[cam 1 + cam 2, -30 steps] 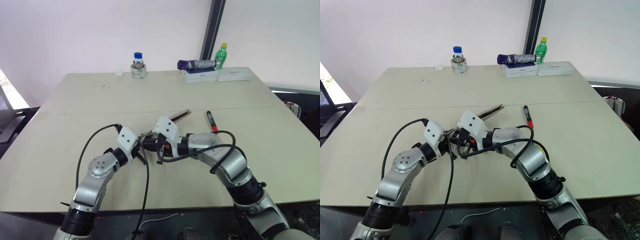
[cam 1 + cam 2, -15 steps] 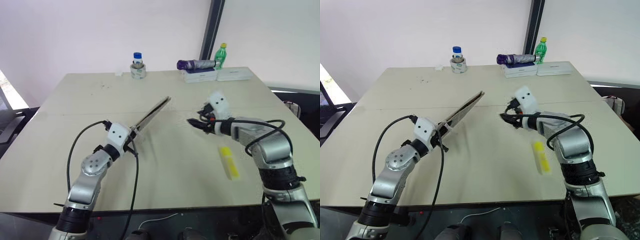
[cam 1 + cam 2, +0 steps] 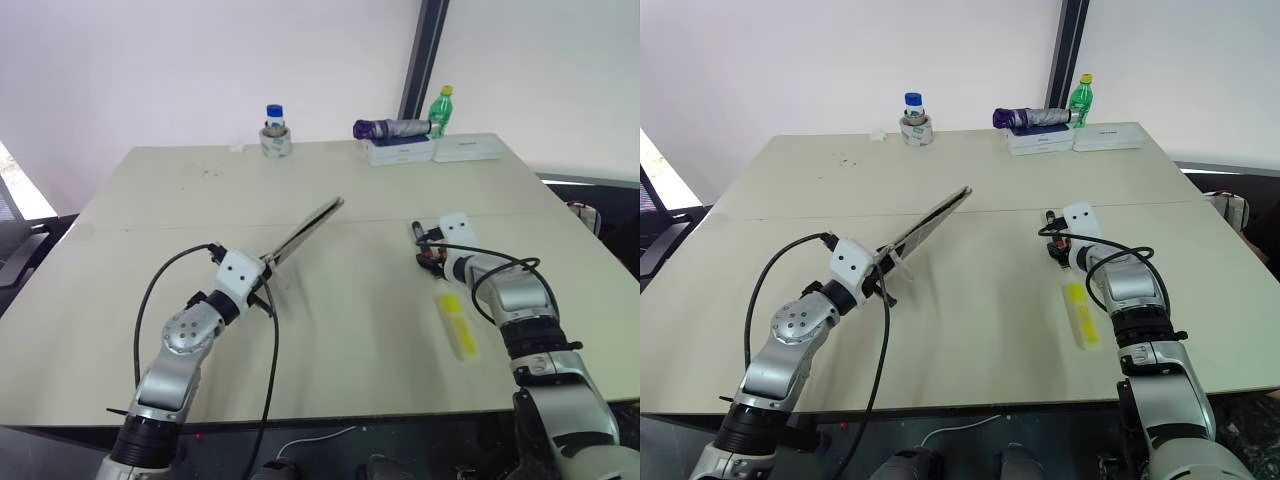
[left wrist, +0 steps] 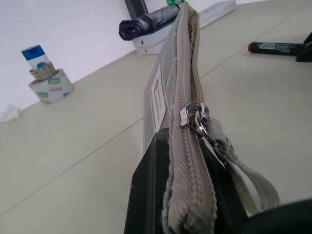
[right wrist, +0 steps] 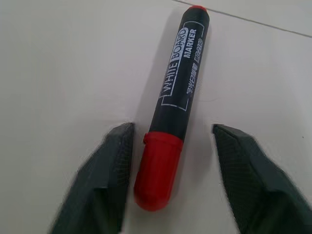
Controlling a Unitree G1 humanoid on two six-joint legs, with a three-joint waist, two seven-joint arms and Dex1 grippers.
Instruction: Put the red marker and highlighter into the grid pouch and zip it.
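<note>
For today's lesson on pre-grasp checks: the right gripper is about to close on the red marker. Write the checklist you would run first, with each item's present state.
1. Right gripper open, one finger on each side of the red marker: ok.
2. Marker lying flat on the table, nothing on top of it: ok.
3. Fingers around the red cap end, not mid-barrel: ok, though off-centre.
4. Left gripper shut on the grid pouch, holding it on edge: ok.
5. Pouch zipper open wide enough: cannot tell.
6. Highlighter clear of the marker: ok.
</note>
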